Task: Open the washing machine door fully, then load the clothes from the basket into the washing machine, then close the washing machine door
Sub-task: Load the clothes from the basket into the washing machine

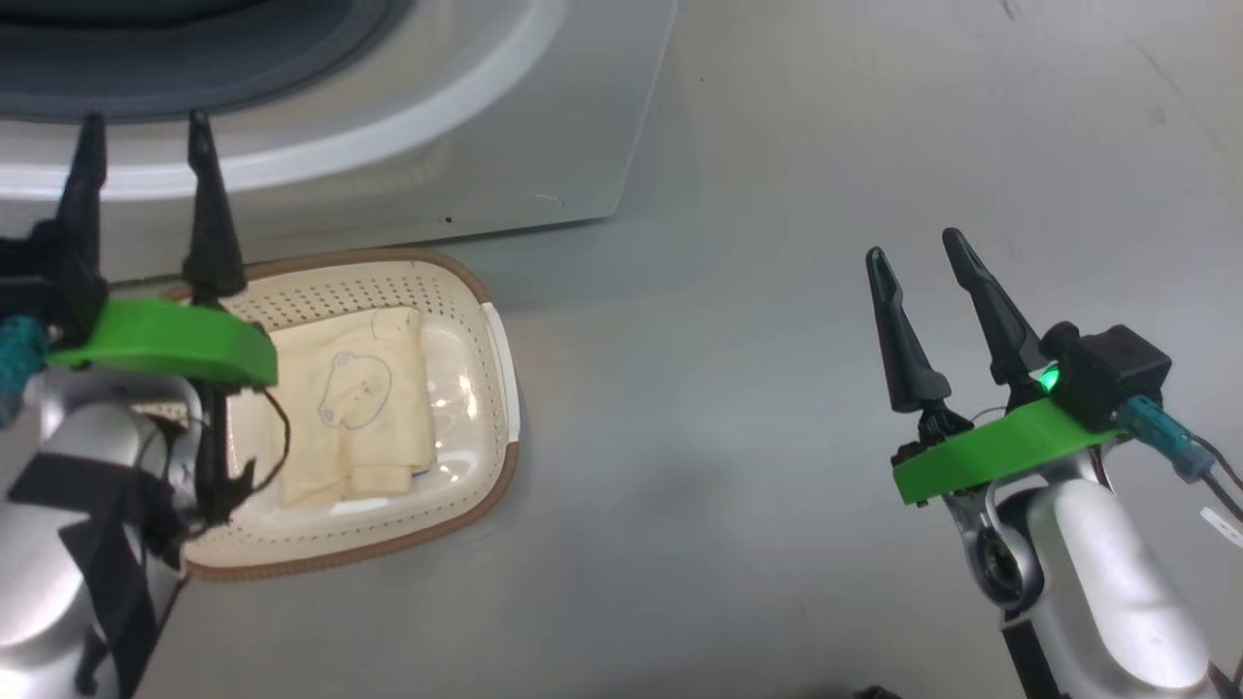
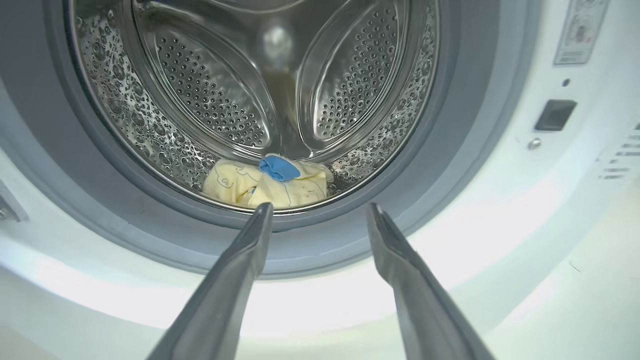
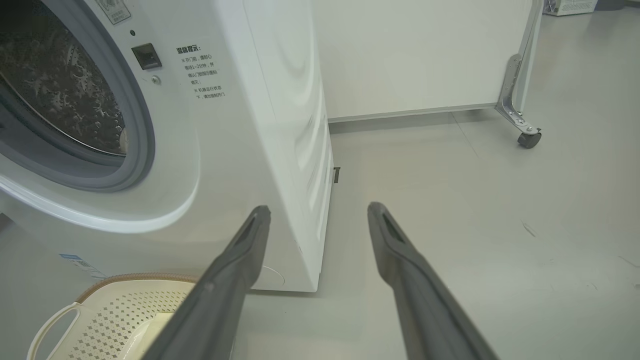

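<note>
Grey smooth floor (image 1: 777, 505) carries everything: the washing machine (image 1: 408, 184) stands at the top of the head view, and the basket (image 1: 500, 388) sits on the floor just in front of it. The left wrist view looks straight into the uncovered steel drum (image 2: 210, 100). One yellow garment (image 2: 270, 185) with a blue patch lies at the bottom of the drum, close to the grey gasket (image 2: 450, 165). One folded garment (image 1: 359, 408), with a line-drawn animal face, lies flat in the basket.

We see the left gripper (image 1: 146, 121) hanging above the left part of the basket and pointing at the drum mouth. Its jaws are spread wide and have nothing between them. The right gripper (image 1: 913, 245) is over bare floor, well apart from the basket on its right side. Its jaws are also spread and empty.

For the coming move we judge that one relation matters. The folded garment lies below the left gripper and a little to its right, nearer to us than the fingertips. Its long side runs from the machine toward us, in about the same direction as the left fingers. The left arm is clearly the nearer one. We think it must draw back and tip down, so that the jaws close across the short side of the cloth.
</note>
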Tool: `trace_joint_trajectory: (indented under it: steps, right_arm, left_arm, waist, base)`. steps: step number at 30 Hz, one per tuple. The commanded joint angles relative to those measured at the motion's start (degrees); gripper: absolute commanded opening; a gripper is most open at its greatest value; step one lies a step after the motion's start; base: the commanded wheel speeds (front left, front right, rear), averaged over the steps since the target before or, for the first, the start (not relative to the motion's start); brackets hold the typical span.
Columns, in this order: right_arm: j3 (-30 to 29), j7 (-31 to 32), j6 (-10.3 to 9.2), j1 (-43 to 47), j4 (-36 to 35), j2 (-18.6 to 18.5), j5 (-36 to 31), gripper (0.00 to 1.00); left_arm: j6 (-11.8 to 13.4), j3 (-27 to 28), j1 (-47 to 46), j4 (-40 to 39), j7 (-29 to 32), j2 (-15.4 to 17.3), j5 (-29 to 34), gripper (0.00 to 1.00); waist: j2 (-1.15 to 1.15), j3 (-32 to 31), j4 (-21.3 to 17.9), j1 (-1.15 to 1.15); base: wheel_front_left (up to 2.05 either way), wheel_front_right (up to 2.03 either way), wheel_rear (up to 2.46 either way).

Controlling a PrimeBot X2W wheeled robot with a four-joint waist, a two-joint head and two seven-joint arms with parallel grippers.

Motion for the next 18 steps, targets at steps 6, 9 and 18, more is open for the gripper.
trace_joint_trajectory:
  steps: [6, 9, 18]
  right_arm:
    - [-1.57, 0.62, -0.16, 3.87, -2.06, -0.39, -2.33, 1.0]
    - [-2.51, 1.69, -0.16, 5.6, -3.01, -0.39, -3.49, 1.0]
    - [-4.68, 5.5, -0.16, 11.62, -6.79, -0.39, -5.83, 1.0]
  left_arm:
    - [11.45, 0.67, 9.26, -6.9, -2.12, -0.3, 0.98, 1.0]
    - [12.99, 0.23, 13.84, -8.75, -2.84, -1.42, 1.39, 1.0]
    - [13.39, -0.88, 22.75, -10.21, -3.7, -4.33, 2.4, 1.0]
  waist:
    - [0.0, -6.83, 4.18, 0.01]
    - [0.0, -9.47, 5.62, 0.01]
    - [0.0, -16.83, 9.7, 0.01]
  base:
    - [0.0, 0.0, 0.0]
    - [0.0, 0.0, 0.0]
    - [0.0, 0.0, 0.0]
